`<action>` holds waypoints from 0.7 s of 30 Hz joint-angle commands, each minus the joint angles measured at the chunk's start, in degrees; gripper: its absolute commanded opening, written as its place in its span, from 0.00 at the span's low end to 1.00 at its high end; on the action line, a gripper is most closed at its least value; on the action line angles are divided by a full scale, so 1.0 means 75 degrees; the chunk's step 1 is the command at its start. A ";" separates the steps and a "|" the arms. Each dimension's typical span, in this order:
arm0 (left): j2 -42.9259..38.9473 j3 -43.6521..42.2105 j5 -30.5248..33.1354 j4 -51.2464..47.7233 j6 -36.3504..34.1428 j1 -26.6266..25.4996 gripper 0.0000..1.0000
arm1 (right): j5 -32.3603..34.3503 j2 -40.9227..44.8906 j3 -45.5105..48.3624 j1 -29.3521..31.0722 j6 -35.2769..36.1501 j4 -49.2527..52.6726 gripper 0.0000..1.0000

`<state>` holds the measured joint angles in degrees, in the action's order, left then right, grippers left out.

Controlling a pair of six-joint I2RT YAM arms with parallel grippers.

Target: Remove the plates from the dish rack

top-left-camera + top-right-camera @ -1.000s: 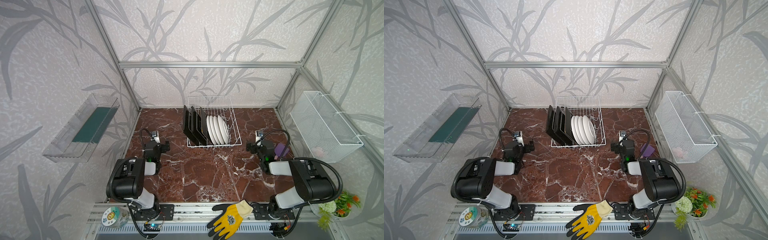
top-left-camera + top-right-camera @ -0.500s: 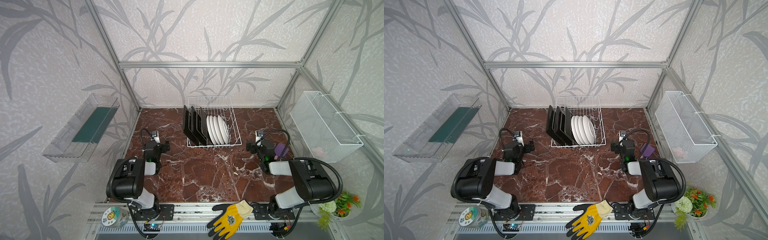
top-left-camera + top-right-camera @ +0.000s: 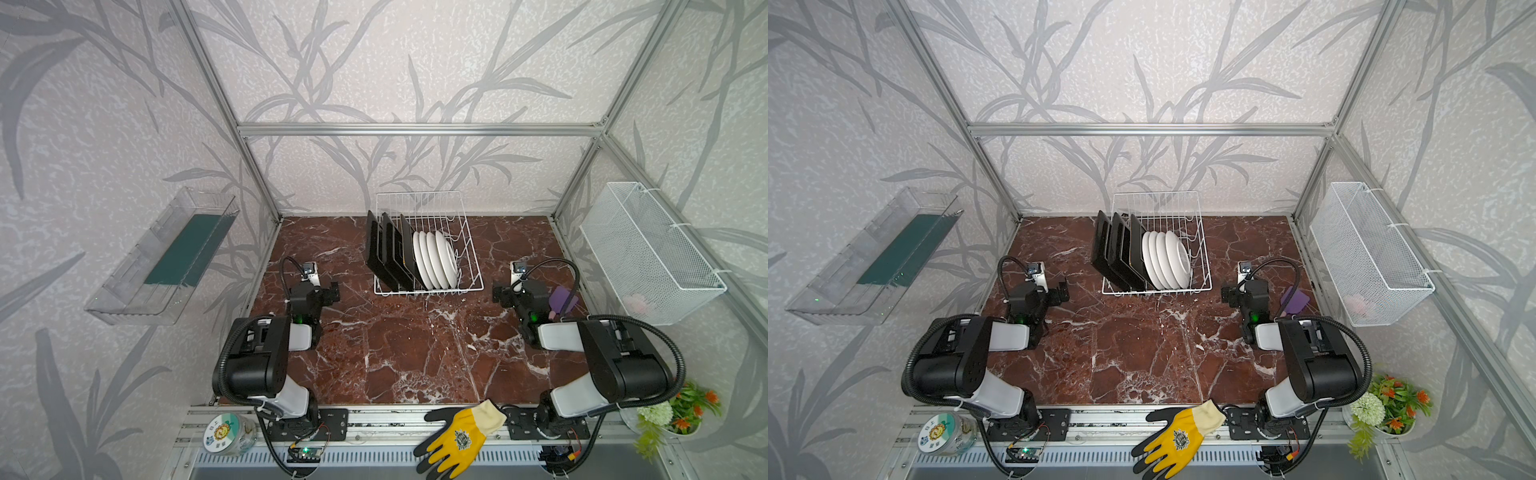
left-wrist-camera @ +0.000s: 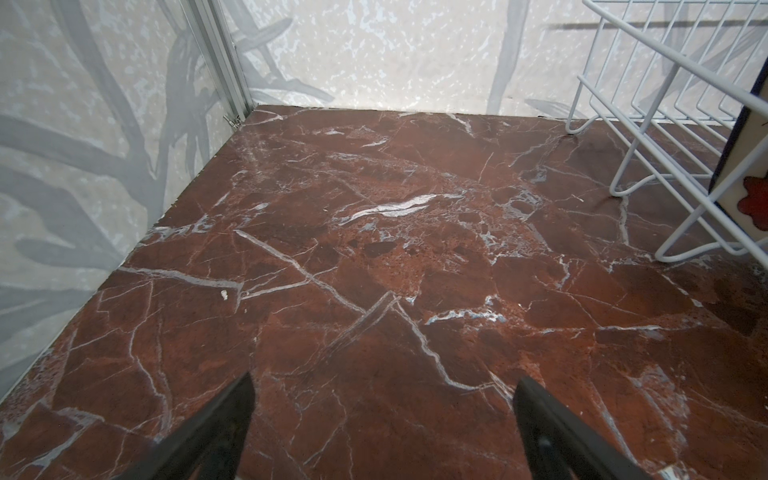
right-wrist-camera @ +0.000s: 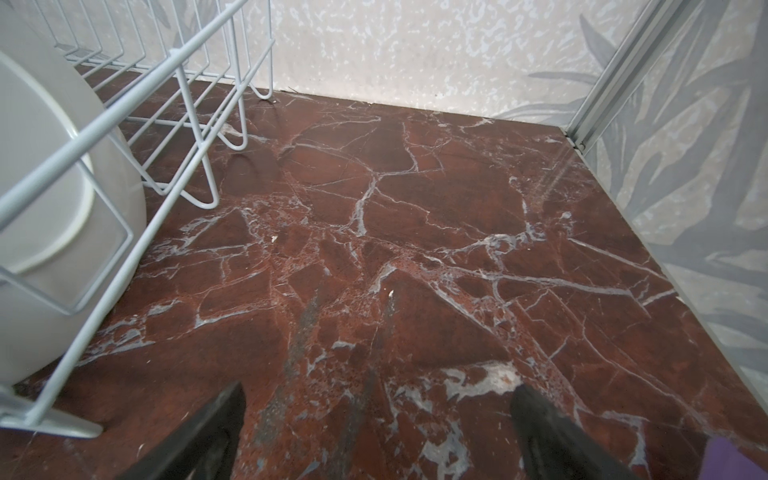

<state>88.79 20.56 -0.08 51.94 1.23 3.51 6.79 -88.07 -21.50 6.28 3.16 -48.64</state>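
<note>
The white wire dish rack [image 3: 469,232] [image 3: 1200,232] stands at the back middle of the marble floor. In it, on edge, are black-backed square plates [image 3: 386,249] [image 3: 1115,249] on the left and round white plates [image 3: 436,259] [image 3: 1167,259] on the right. My left gripper [image 3: 313,286] [image 3: 1042,291] rests low, left of the rack, open and empty [image 4: 382,390]. A rack foot [image 4: 669,259] and a cream flowered plate face [image 4: 744,195] show in its wrist view. My right gripper [image 3: 521,289] [image 3: 1246,291] sits right of the rack, open and empty [image 5: 376,395], beside the rack's wire [image 5: 137,92] and a white plate [image 5: 45,199].
A purple object [image 3: 562,300] lies just right of my right gripper. A clear tray [image 3: 166,257] hangs on the left wall and a white mesh basket [image 3: 648,253] on the right wall. A yellow glove [image 3: 457,436] lies on the front rail.
</note>
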 commanded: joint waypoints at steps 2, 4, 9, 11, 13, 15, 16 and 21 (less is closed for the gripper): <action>-0.0734 0.0241 -0.0086 -0.0572 0.0049 0.0030 0.99 | -0.0135 0.0232 0.0067 0.0040 0.0103 -0.0433 0.99; -0.1086 0.0306 -0.0098 -0.0999 0.0046 0.0036 0.99 | -0.0086 0.0586 0.0057 0.0041 0.0106 -0.0133 0.99; -0.2346 0.0357 0.0174 -0.1571 0.0268 0.0036 0.99 | 0.0281 0.1876 -0.0278 0.0052 0.0016 0.1706 0.99; -0.2849 0.0664 0.0082 -0.2195 0.0298 0.0030 0.99 | 0.0435 0.2369 -0.0401 0.0059 -0.0083 0.2266 0.99; -0.3255 0.1156 -0.0141 -0.3281 0.0316 0.0035 0.99 | 0.0499 0.2895 -0.0597 0.0053 -0.0198 0.3004 0.99; -0.3581 0.1690 -0.0532 -0.4271 0.0378 0.0035 0.99 | 0.0475 0.3406 -0.0887 0.0053 -0.0380 0.3893 0.99; -0.3714 0.1889 -0.0706 -0.4604 0.0449 0.0027 0.99 | 0.0433 0.3606 -0.1018 0.0053 -0.0436 0.4246 0.99; -0.4105 0.3039 -0.1594 -0.6138 0.0958 0.0036 0.99 | 0.0099 0.4412 -0.1813 0.0053 -0.0710 0.5985 0.99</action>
<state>59.11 39.42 -6.63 17.06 5.08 3.51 8.75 -57.58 -31.92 6.39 -0.23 -15.31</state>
